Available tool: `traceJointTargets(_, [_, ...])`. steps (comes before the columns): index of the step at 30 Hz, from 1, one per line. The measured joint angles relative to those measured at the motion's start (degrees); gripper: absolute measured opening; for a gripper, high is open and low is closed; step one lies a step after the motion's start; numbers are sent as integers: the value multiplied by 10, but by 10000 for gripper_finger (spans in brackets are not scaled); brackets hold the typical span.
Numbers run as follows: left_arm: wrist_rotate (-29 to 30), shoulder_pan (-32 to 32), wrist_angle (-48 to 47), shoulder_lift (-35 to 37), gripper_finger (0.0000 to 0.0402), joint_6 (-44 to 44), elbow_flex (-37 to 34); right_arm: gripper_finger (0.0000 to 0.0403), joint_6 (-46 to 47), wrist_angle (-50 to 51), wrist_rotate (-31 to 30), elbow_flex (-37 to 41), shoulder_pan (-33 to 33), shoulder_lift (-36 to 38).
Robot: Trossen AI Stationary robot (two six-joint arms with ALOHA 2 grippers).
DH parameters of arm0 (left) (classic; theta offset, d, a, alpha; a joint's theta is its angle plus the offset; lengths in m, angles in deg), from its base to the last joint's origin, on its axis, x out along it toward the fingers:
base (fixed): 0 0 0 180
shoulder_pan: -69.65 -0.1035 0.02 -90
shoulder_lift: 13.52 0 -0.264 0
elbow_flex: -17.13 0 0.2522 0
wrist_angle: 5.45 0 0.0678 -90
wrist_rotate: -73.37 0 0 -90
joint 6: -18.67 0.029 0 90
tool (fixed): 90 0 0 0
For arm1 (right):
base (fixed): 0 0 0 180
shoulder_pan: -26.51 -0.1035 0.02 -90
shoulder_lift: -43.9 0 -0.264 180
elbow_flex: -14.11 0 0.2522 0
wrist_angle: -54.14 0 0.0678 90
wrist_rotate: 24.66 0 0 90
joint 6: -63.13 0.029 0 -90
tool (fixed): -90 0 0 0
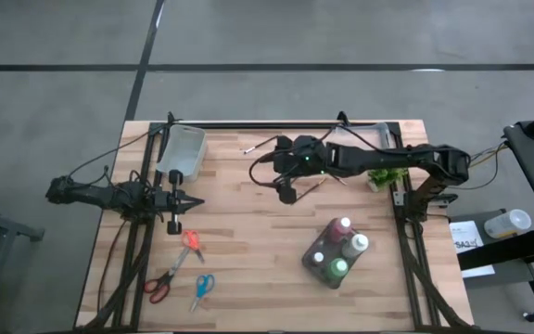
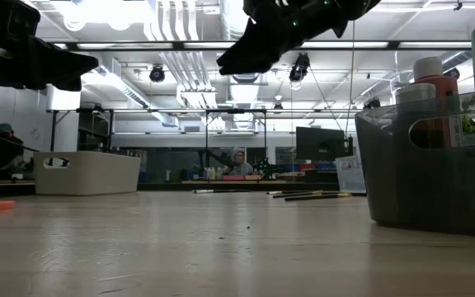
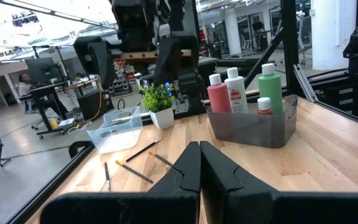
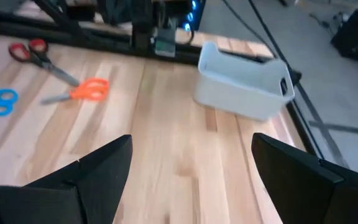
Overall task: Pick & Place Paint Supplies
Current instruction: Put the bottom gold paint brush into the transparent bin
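wooden plank table (image 1: 248,269); right end effector (image 1: 286,194) spread apart, left end effector (image 1: 191,202) pinched together.

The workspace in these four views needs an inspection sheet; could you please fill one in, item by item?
Surface: wooden table, bare in the middle.
Job's things: paint bottles standing in a dark bin; paintbrushes loose on the wood.
Clutter: white bin, potted plant, three scissors, one pair red, one orange, one blue.
Grippers: left gripper shut, empty, beside the white bin; right gripper open, empty, above the table.
Cables: black cables run along the right arm.
Surroundings: open workshop; a seated person far behind.
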Motion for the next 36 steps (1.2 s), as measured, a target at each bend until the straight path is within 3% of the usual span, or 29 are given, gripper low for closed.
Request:
traceJointTargets(6, [0, 0, 0, 0, 0, 0, 0, 328, -3, 68, -29, -7, -6, 7])
traceJointTargets(16, [0, 0, 0, 0, 0, 0, 0, 328, -46, 312, -116, -60, 10, 7])
traceJointTargets(23, [0, 0, 0, 0, 0, 0, 0, 328, -36, 501, -132, -117, 29, 6])
traceJointTargets(32, [0, 0, 0, 0, 0, 0, 0, 327, -112, 522, -145, -103, 41, 5])
traceJointTargets(36, [0, 0, 0, 0, 0, 0, 0, 326, -31, 522, -145, -97, 38, 5])
